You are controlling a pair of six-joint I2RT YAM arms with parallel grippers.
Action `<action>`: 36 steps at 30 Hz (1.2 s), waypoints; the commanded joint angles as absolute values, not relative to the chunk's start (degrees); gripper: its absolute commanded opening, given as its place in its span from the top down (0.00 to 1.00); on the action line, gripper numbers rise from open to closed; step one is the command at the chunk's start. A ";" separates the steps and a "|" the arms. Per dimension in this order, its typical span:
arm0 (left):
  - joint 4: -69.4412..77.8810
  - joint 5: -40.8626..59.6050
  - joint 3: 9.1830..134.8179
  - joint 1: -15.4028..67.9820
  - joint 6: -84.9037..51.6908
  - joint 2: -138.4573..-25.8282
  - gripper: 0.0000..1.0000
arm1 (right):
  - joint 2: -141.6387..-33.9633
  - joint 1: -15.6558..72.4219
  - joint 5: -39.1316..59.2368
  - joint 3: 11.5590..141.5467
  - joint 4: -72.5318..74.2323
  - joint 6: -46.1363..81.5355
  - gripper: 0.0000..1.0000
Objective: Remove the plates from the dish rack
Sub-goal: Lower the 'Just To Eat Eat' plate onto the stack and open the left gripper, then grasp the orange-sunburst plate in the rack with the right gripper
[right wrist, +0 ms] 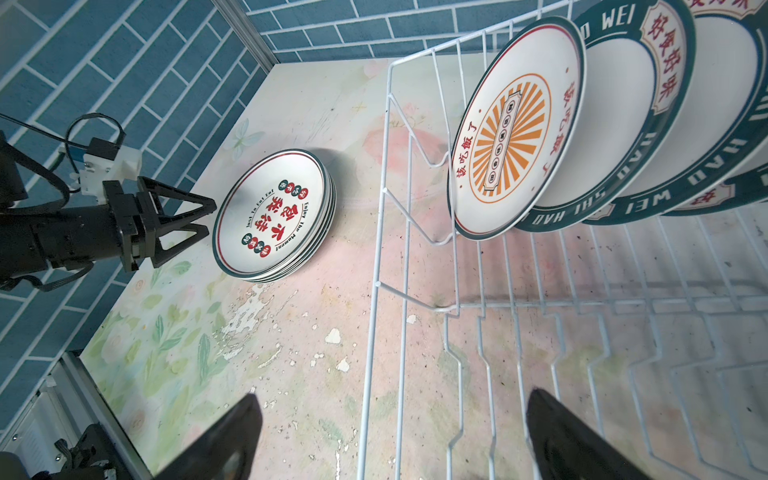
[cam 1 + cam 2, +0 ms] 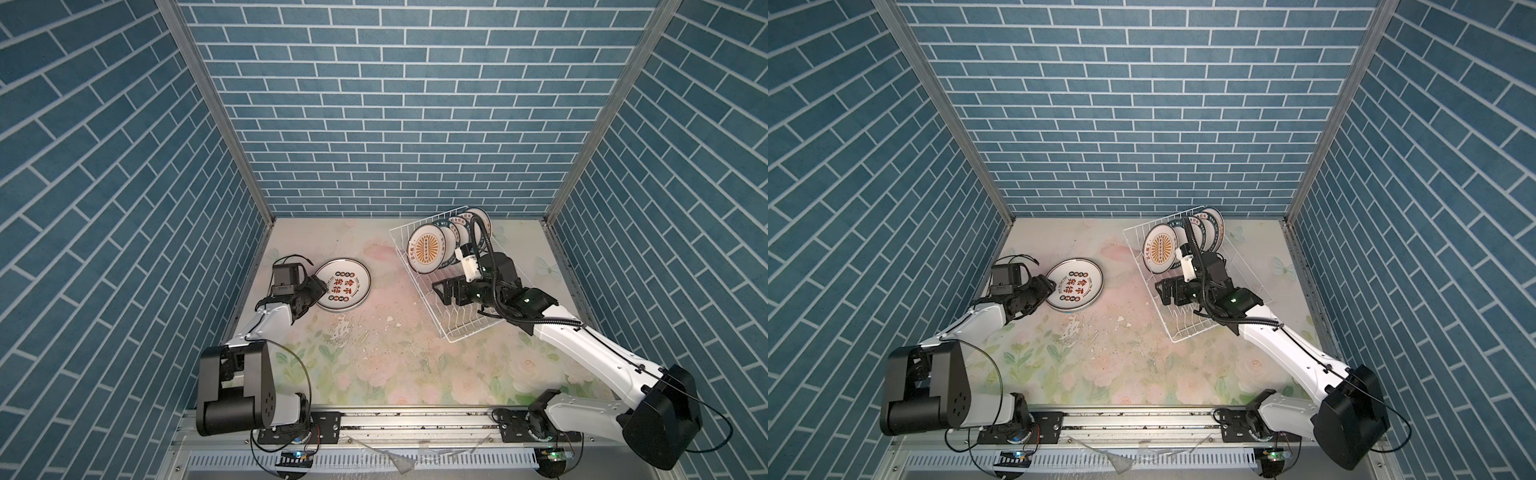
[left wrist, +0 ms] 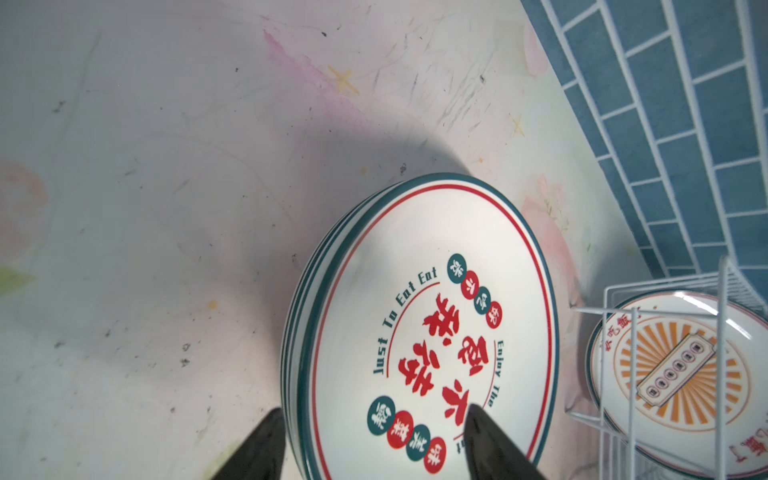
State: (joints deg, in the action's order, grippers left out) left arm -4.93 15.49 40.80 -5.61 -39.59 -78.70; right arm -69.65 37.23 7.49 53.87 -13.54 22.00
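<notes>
Blue brick-pattern walls (image 2: 415,124) boxed in a scuffed, flowery table (image 2: 374,353). Left gripper (image 1: 210,217) had its jaws spread wide and held nothing, with the tips right at the rim of the plate stack (image 1: 272,216). Couldn't tell if they actually touched it. The left wrist view only caught two dark fingertips (image 3: 274,419), one outside the stack's edge and one over the top plate, blocking the end of its lettering. Right gripper (image 1: 392,403) was wide open and empty too, hanging over the near end of the dish rack (image 1: 376,286), its fingers cut off by the frame.

The stack lay flat on the left side of the table, well apart from the rack on the right. It looked like several plates, but the rims were too tight to count. The other plates stood on edge, leaning at the rack's far end with the sunburst plate (image 1: 515,133) in front. Behind it were green-rimmed plates (image 1: 648,174), partly cut off, and in both top views the right arm's black cable (image 2: 488,249) crossed them.

All were white. The top stacked plate had thin green and red rings, red characters, "Just To Eat Eat" and "Enjoy The Moment". The green rims read "HAO SHI HAO WEI".
</notes>
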 commanded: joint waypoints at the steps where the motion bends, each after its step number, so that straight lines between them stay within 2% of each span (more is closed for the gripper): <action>1: -3.95 15.79 40.29 -5.49 -38.86 -76.14 0.01 | -70.49 37.17 2.96 53.26 -14.88 19.86 0.01; 10: -2.02 18.47 40.17 -4.04 -39.95 -75.11 0.01 | -77.12 36.32 -4.82 60.19 -18.24 17.80 0.01; 13: 0.53 18.87 38.89 -1.16 -40.88 -74.82 0.01 | -81.34 36.33 -6.80 65.15 -19.61 15.83 0.01; 16: -0.55 14.55 39.71 3.82 -39.43 -73.48 0.01 | -85.97 36.21 -8.64 70.84 -21.90 15.31 0.01; 19: -4.41 8.96 42.23 7.60 -40.33 -72.78 0.01 | -90.16 35.91 -9.49 75.13 -22.06 15.46 0.07; 21: -3.03 9.71 41.39 8.04 -41.26 -72.23 0.01 | -92.69 35.71 -9.93 77.01 -21.34 16.22 0.12; 27: -2.18 11.51 40.96 8.17 -40.01 -71.37 0.01 | -100.38 35.12 -12.57 83.66 -21.16 16.60 0.18; 36: -4.68 12.62 42.39 8.17 -33.80 -70.14 0.01 | -106.30 32.76 -13.45 90.00 -20.41 14.81 0.26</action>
State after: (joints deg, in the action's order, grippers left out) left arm -3.20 11.84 40.91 7.92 -36.99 -71.77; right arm -105.23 33.85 -12.29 86.78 -20.49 16.36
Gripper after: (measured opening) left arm 0.994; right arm 0.749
